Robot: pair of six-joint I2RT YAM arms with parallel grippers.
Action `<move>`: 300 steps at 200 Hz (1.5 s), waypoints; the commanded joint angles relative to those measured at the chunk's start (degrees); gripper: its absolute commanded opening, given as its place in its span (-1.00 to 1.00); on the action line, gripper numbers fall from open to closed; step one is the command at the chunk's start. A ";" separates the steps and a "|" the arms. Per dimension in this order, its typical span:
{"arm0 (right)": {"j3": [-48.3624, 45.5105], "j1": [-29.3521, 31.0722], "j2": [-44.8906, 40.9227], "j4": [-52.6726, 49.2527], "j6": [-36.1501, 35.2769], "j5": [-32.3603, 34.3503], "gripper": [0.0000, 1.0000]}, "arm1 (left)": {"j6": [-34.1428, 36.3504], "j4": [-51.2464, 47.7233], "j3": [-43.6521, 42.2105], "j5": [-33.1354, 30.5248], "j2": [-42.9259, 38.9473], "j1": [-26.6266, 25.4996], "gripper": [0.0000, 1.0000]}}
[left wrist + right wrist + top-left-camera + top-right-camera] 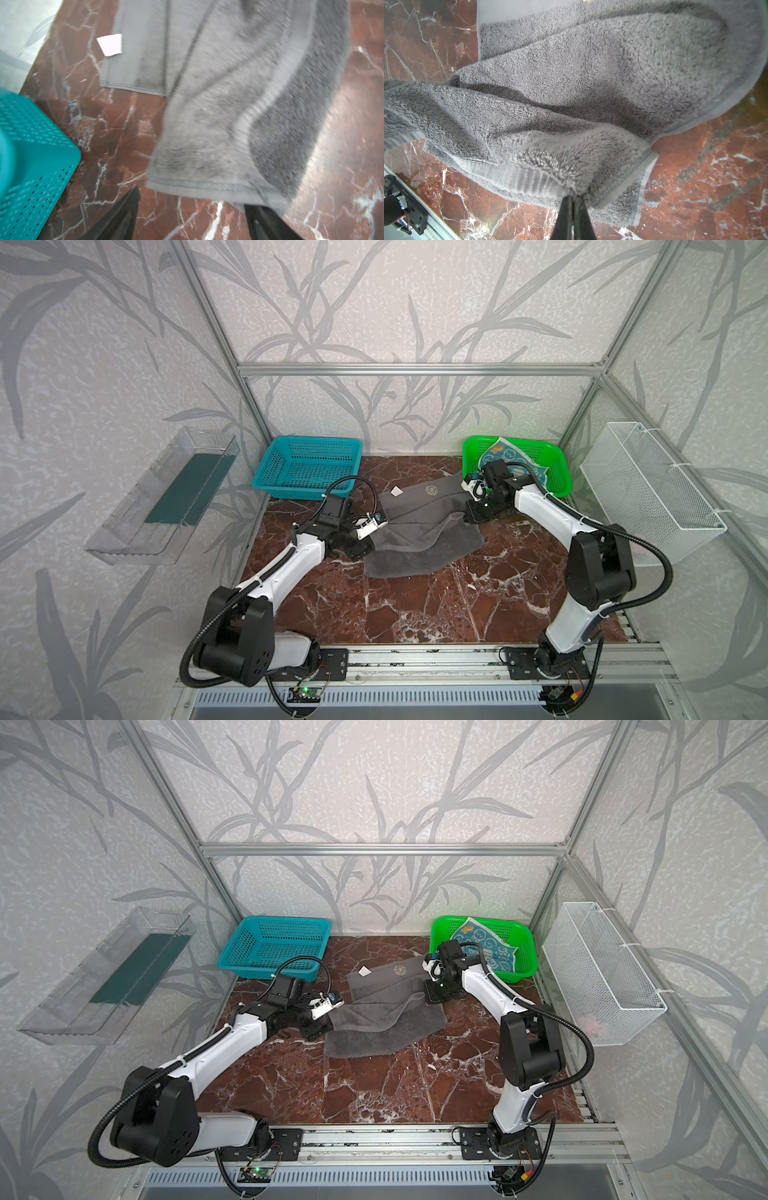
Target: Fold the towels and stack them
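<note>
Grey towel (pixel 415 526) centred on the table (pixel 415 614), held one side only
My right gripper (pixel 572 199) is pressed shut on its right corner; my left gripper (pixel 191 199) stands spread, hem ahead, unheld. Pulling one-sided could drag the cloth skewed and bunch the fold.

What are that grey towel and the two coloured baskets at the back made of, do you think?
The grey towel looks like cotton terry: fuzzy looped pile, flat woven border bands. The teal basket and green basket seem moulded plastic: smooth, slightly glossy, with gridded holes.
</note>
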 commanded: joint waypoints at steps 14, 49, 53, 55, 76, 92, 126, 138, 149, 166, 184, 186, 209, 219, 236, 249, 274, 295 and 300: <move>1.33 -0.08 0.68 -0.56 -0.76 -1.69 -1.00 | 9.45 8.07 -7.95 -7.75 -4.73 -4.46 0.61; 1.60 -0.11 1.08 -0.19 -0.64 -2.29 -1.00 | 14.91 15.34 -13.88 -9.87 -7.03 -5.96 0.60; 1.59 -0.12 1.12 -0.12 -0.59 -2.34 -1.00 | 15.72 15.36 -14.13 -10.07 -7.12 -6.43 0.60; 1.55 -0.16 1.12 -0.10 -0.63 -2.42 -1.00 | 15.92 15.43 -14.23 -10.12 -7.19 -6.56 0.60; 1.47 -0.17 1.34 0.05 -0.69 -2.60 -1.00 | 18.60 15.22 -14.97 -10.47 -7.27 -7.80 0.59; 1.38 -0.25 1.42 0.21 -0.69 -2.90 -1.00 | 19.95 14.31 -15.54 -10.97 -6.88 -8.43 0.58; 1.28 -0.60 1.32 0.33 -0.89 -3.35 -1.00 | 17.15 15.57 -13.56 -11.87 -5.34 -8.66 0.26; 1.07 -0.82 1.22 0.49 -1.02 -3.35 -1.00 | 14.60 15.70 -12.52 -13.52 -4.09 -8.61 0.13; 0.92 -1.11 1.21 0.62 -1.03 -3.43 -1.00 | 14.18 15.35 -11.95 -14.03 -2.55 -8.35 0.06; 0.89 -1.55 1.21 0.53 -1.14 -3.54 -1.00 | 13.81 13.29 -10.45 -13.31 -0.48 -8.24 0.01; 1.05 -1.96 1.13 0.35 -1.20 -3.70 -1.00 | 12.51 9.38 -8.52 -11.31 1.01 -8.29 0.01; 1.06 -2.00 1.12 0.32 -1.20 -3.81 -1.00 | 12.46 8.82 -8.37 -11.16 1.15 -8.23 0.02; 1.33 -2.19 1.29 0.48 -1.39 -3.96 -1.00 | 11.39 6.27 -7.32 -11.22 2.50 -7.80 0.07; 1.50 -2.25 1.54 0.57 -1.45 -4.16 -1.00 | 11.09 5.53 -6.85 -11.59 3.17 -7.47 0.07; 1.81 -2.28 1.94 0.65 -1.44 -4.40 -1.00 | 11.24 4.54 -6.18 -11.60 4.23 -6.92 0.08; 1.90 -2.28 2.09 0.65 -1.53 -4.45 -1.00 | 11.34 3.71 -5.57 -11.55 4.97 -6.53 0.10; 1.95 -2.54 2.37 0.65 -1.57 -4.58 -1.00 | 11.18 4.20 -5.29 -11.86 6.34 -5.89 0.12; 2.18 -2.63 2.52 0.76 -1.57 -4.76 -1.00 | 10.83 4.70 -4.49 -11.86 8.29 -5.54 0.11; 2.21 -2.63 2.53 0.77 -1.63 -4.90 -1.00 | 10.68 4.78 -4.21 -11.81 8.81 -5.58 0.10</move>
